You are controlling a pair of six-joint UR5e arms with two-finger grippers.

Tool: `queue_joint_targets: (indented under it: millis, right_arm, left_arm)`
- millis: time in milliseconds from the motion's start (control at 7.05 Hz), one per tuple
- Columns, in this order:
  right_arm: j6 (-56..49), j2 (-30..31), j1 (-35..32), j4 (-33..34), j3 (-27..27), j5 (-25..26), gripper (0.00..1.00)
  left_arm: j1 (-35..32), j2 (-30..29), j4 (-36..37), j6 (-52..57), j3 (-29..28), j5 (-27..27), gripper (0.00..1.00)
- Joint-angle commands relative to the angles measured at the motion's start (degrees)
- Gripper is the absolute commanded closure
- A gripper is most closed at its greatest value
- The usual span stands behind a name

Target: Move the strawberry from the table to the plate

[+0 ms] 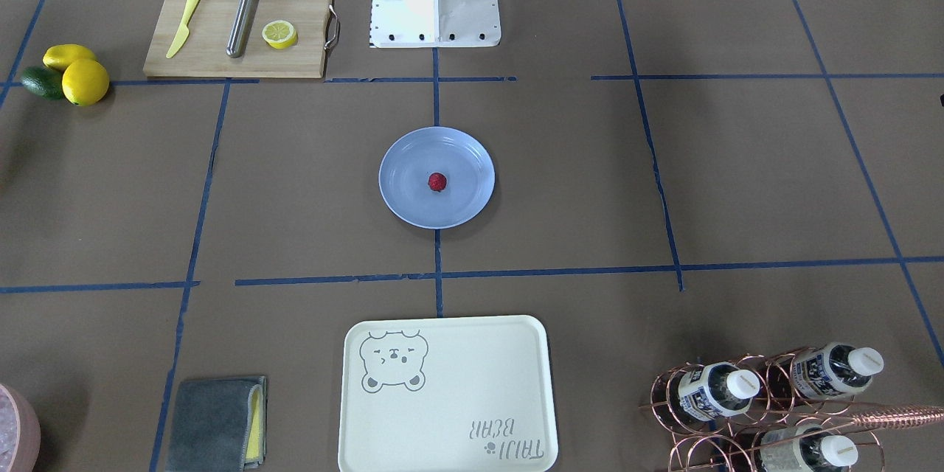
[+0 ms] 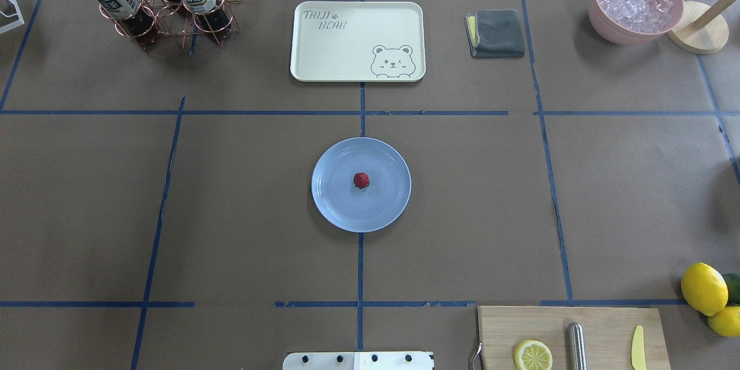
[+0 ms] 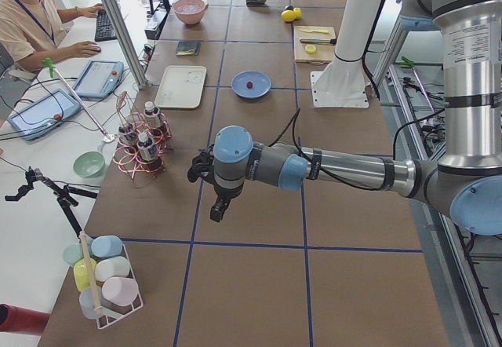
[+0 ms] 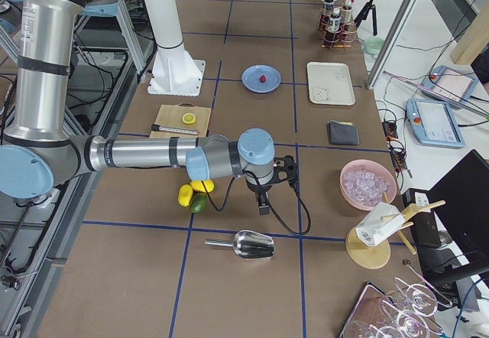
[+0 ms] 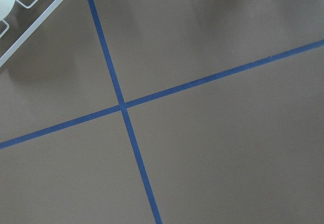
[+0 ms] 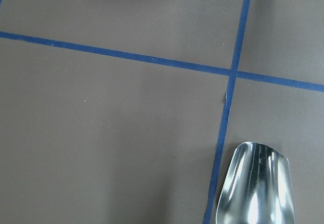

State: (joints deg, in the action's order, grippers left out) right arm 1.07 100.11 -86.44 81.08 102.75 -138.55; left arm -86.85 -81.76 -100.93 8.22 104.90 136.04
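The left end effector is held pointing down over the brown paper surface, which is crossed by blue tape lines, well apart from the round, glossy light-blue plate with its raised rim. Its fingers are apart. The same is true of the right end effector, held well apart from the plate and near a shiny metal scoop. The tiny dark-red, bumpy strawberry is seen lying at the middle of the plate. A cream rectangular tray with a bear drawing is laid beyond the plate, away from the robot.
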Motion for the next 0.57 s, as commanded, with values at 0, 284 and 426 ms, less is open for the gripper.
queue_joint_targets:
  millis: [0,284,426]
  right_arm:
    - [0.1,-0.6,0.1,-0.3,-2.6,1.9,0.00]
    - [0.1,-1.4,0.0,-0.1,-2.5,1.9,0.00]
    - [0.2,-1.6,0.0,-0.1,-2.7,2.5,0.00]
  left_arm:
    - [0.0,-0.1,-6.0,0.6,-3.4,-0.5,0.00]
    - [-0.1,0.9,-4.4,0.5,-4.3,-0.5,0.00]
    - [-0.1,0.6,1.6,0.5,-3.5,-0.6,0.00]
